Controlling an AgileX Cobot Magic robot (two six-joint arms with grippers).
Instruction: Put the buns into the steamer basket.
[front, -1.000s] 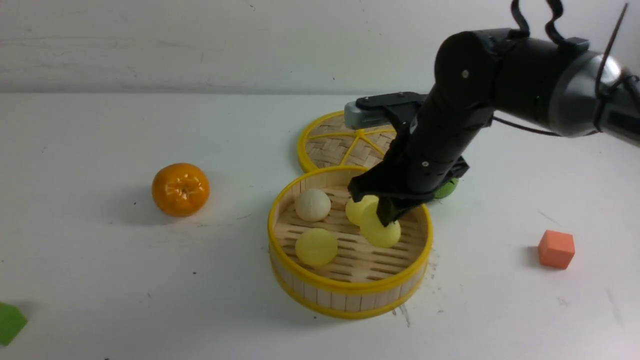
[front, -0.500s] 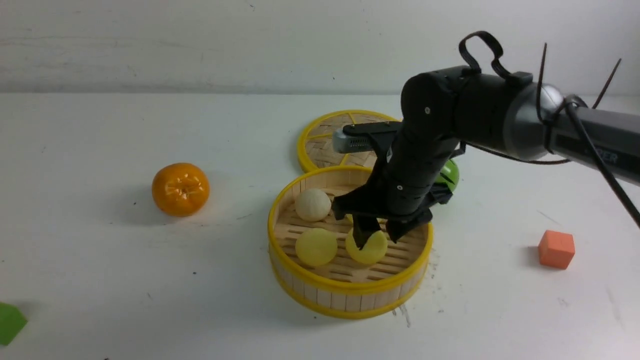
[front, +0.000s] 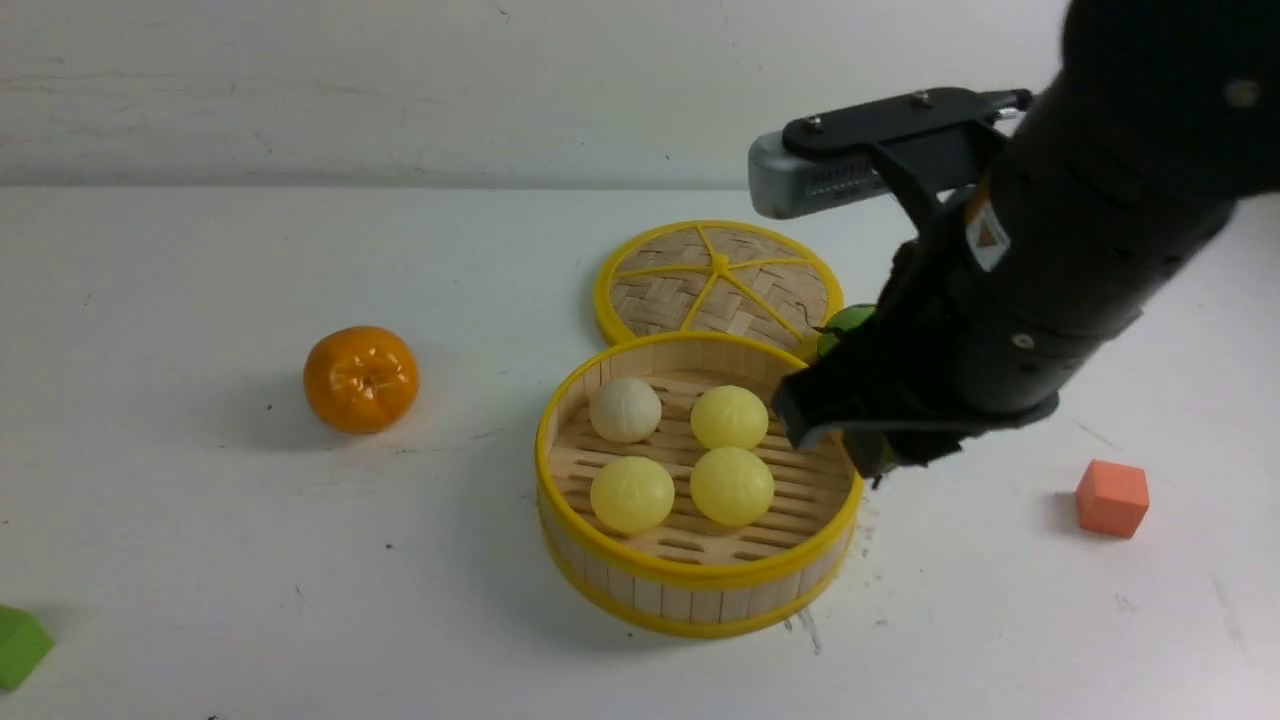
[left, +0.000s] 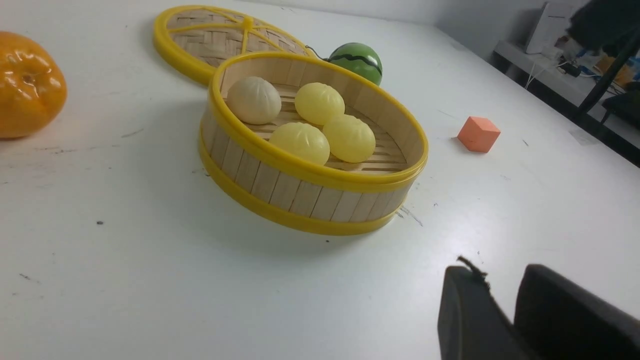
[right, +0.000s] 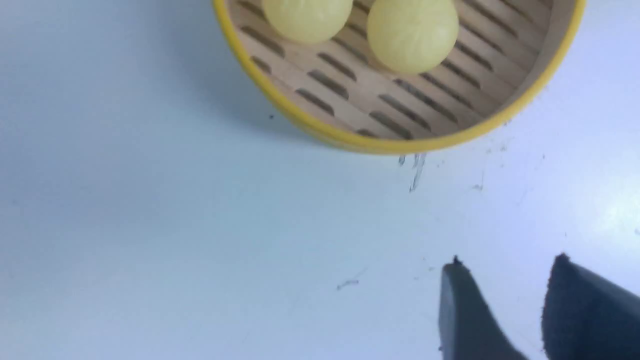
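Buns, three pale yellow (front: 729, 417) and one off-white (front: 625, 410), sit inside the steamer basket (front: 700, 575), perhaps grouped so its wall contains them; the right gripper (right: 507, 257) has parted, empty fingers, seemingly outside the yellow rim, though blurred, with bare table (right: 200, 225) for withdrawing

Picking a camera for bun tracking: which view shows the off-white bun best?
Front view: the off-white bun is unobstructed there, apart from the other buns. Left wrist view shows it too, at an angle; right wrist view doesn't.
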